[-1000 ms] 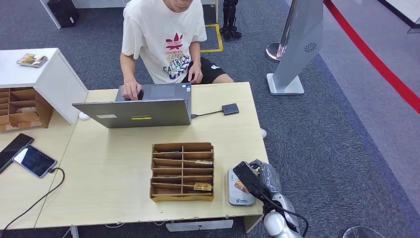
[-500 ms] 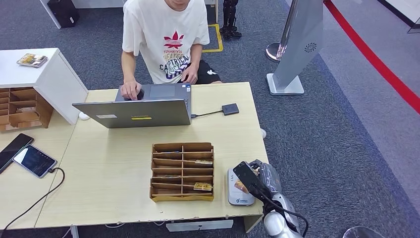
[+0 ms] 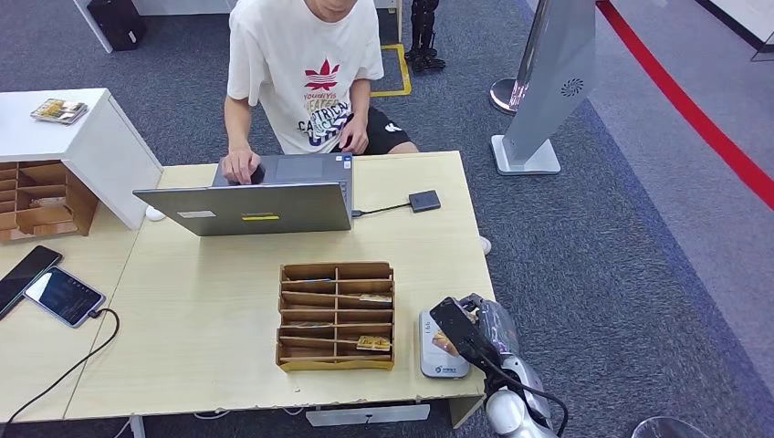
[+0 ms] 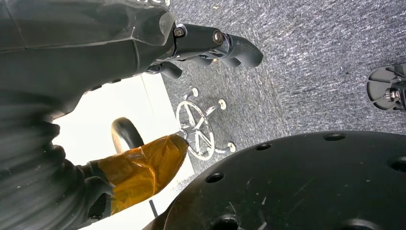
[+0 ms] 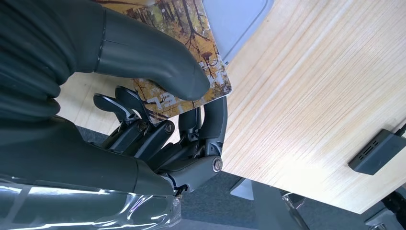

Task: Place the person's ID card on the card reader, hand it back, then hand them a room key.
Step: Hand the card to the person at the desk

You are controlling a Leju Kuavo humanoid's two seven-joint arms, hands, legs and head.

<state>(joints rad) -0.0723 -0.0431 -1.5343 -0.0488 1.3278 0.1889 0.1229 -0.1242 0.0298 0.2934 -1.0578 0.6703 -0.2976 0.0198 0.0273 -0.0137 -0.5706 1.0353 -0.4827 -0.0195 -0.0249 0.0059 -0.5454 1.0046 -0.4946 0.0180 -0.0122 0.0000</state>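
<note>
— Item one, the right hand [image 5: 158, 103]?
— Dark grey, ribbed cover. The smooth thick thumb presses on top of a flat card [image 5: 191, 45] printed with an autumn-forest picture; the jointed black fingers [image 5: 143, 129] curl beneath it, so the card is pinched. It sits over the pale grey, rounded card reader [image 3: 441, 351], at the desk's [image 3: 210, 310] near right corner.

— The left hand [image 4: 143, 43]?
— Dark fingers stretched open over grey carpet, nothing held; amber tape wraps the thumb.

— The desk itself?
— Light wood, fine straight grain. A brown cardboard organiser [image 3: 336, 316] with slotted compartments, a few cards inside, stands just left of the reader. A grey laptop [image 3: 246, 206] stands open at the far edge, a thin cable running to a small flat black box [image 3: 423, 200] toward the far right edge.

— Anyone present?
— A person [image 3: 306, 78] in a white printed T-shirt sits behind the far edge, one hand on the laptop.
</note>
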